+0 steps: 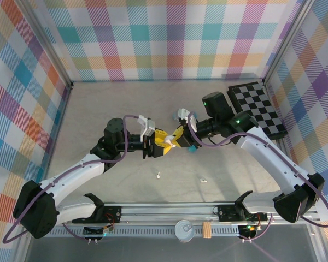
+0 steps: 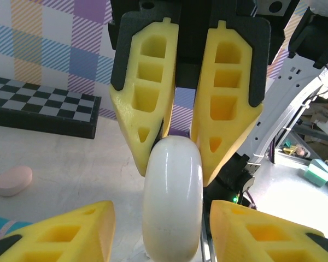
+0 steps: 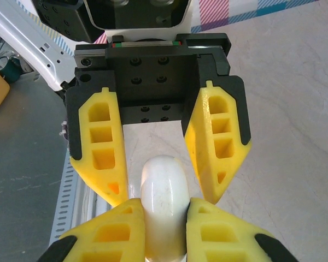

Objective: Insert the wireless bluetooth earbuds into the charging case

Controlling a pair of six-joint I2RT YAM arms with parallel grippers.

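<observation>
A white oval charging case (image 1: 171, 143) hangs above the table's middle between my two grippers, which face each other. My right gripper (image 1: 179, 137) is shut on it; in the right wrist view its fingertips (image 3: 165, 204) press both sides of the case (image 3: 163, 180). My left gripper (image 1: 163, 146) straddles the other end. In the left wrist view the left gripper (image 2: 163, 207) is open, with a small gap showing on each side of the case (image 2: 172, 196). Two tiny white earbuds (image 1: 159, 176) (image 1: 202, 180) lie on the table nearer the arm bases.
A black-and-white checkerboard (image 1: 259, 106) lies at the back right. A pink oval case (image 2: 13, 180) rests on the table to the left of the board. A teal object (image 1: 192, 148) sits under the right gripper. A metal rail (image 1: 164, 210) runs along the near edge.
</observation>
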